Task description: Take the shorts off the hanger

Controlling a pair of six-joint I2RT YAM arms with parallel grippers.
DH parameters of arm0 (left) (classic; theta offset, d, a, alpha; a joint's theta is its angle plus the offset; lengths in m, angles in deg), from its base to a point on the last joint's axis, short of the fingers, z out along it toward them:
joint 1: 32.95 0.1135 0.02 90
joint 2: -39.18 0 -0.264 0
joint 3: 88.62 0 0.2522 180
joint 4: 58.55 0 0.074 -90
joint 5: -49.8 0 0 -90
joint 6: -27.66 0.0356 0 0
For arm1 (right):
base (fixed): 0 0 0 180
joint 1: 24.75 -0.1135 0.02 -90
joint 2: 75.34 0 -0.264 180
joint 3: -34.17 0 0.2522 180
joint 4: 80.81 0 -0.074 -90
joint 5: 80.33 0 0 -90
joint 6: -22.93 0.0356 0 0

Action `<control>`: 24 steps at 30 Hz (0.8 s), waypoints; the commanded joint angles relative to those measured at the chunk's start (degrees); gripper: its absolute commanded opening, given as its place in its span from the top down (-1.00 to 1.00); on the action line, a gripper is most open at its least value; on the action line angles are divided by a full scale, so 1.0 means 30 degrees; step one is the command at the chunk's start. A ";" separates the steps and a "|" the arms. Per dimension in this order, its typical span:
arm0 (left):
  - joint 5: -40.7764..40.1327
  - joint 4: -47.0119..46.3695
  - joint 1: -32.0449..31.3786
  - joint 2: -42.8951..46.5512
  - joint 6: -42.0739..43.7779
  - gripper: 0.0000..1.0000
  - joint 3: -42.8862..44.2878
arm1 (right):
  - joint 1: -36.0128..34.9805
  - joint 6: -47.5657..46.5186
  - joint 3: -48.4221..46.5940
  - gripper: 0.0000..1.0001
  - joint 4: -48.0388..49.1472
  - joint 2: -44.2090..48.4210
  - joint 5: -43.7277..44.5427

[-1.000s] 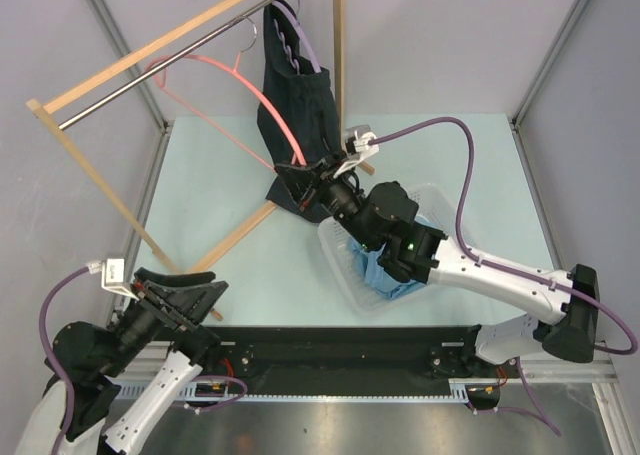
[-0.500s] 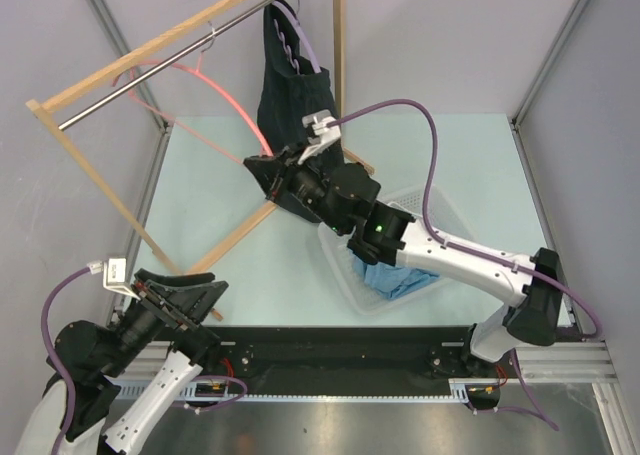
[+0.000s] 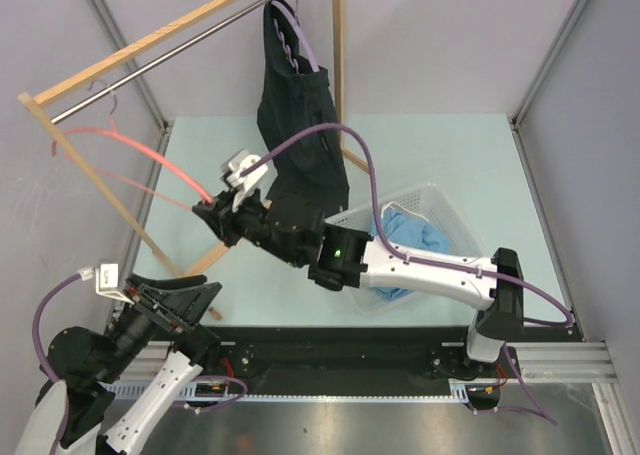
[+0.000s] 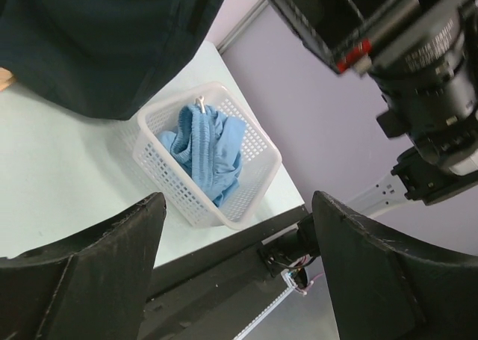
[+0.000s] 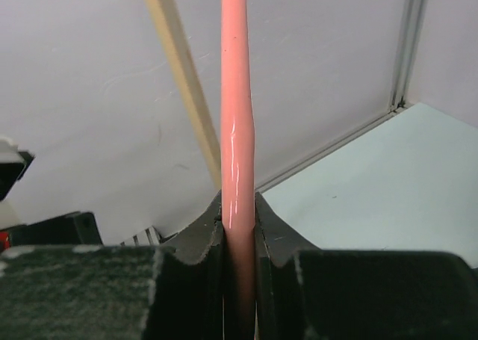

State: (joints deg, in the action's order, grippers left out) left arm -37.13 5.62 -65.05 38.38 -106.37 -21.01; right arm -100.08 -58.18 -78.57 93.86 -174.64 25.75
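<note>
The dark navy shorts [image 3: 300, 125] hang on a purple hanger [image 3: 303, 37] from the rail's far end; they fill the upper left of the left wrist view [image 4: 97, 41]. The light blue shorts [image 3: 415, 237] lie crumpled in the white basket [image 3: 440, 190], also seen from the left wrist [image 4: 205, 149]. My right gripper [image 3: 205, 212] is shut on the bare pink hanger [image 3: 150, 158], whose rod runs up between the fingers [image 5: 234, 93]. My left gripper [image 3: 185, 295] stands open near the table's front left with nothing between its fingers [image 4: 239, 202].
A wooden rack with a metal rail [image 3: 180, 50] spans the back left; one slanted leg [image 3: 90, 180] and a floor brace [image 3: 215, 250] stand by the right gripper. The basket [image 4: 254, 183] sits right of centre. Frame posts mark the table's corners.
The right gripper has swung left and nearer, away from the dark shorts, dragging the pink hanger left along the rail. The left arm has barely moved.
</note>
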 commanded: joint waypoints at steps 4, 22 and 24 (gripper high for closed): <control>-0.0789 -0.0544 0.0035 0.1348 0.1024 -0.68 0.1093 | -0.1898 -0.4716 -0.1723 1.00 -0.0844 -0.0940 0.1583; 0.0468 -0.2535 0.0035 0.1468 0.3161 -0.71 0.2793 | -0.3337 -0.2587 0.4744 -0.85 -0.1807 0.4852 0.4981; 0.0675 -0.3062 0.0035 0.1234 0.3630 -0.71 0.3085 | -0.3308 -0.1063 0.5130 -0.85 -0.3907 0.5502 0.5479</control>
State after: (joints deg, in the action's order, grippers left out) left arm -37.90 1.69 -65.05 38.88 -99.40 -14.19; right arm -109.66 -69.75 -64.93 88.30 -165.70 38.01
